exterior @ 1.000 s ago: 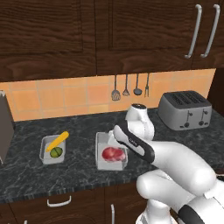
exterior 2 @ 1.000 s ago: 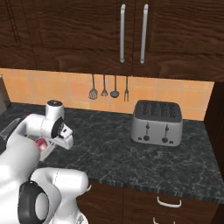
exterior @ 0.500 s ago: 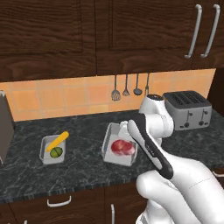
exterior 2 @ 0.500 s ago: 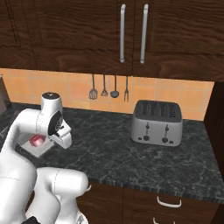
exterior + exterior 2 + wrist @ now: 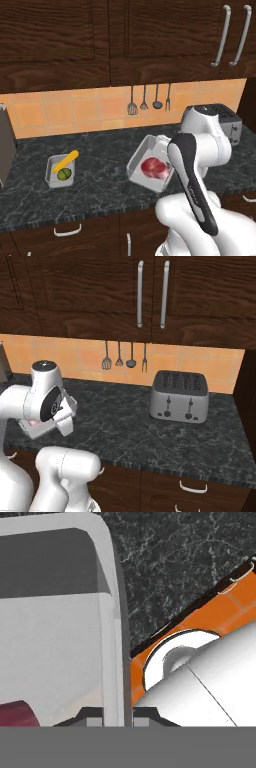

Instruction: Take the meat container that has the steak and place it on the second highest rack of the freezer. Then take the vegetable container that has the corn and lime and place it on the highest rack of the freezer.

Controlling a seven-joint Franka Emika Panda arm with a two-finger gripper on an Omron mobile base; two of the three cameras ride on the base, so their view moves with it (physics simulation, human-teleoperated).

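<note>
Lifted off the counter [image 5: 100, 190] since a second ago, the meat container [image 5: 145, 165] now hangs tilted above the counter's middle, its open face turned toward the left base camera, where earlier it sat flat on the stone. The arm has swung rightward with it, back toward the robot's base. The steak [image 5: 155, 168] lies in the container's lower part (it shows as a dark red corner in the hand view too). The gripper [image 5: 110, 716] is nearly closed, one finger on each side of the container's thin side wall, pinching it. Near the counter's left end the vegetable container [image 5: 60, 171] sits flat, unmoved, with the corn [image 5: 66, 161] slanting across it and the lime [image 5: 63, 174] beside the cob. Bare stone lies between the two containers and along the front edge.
</note>
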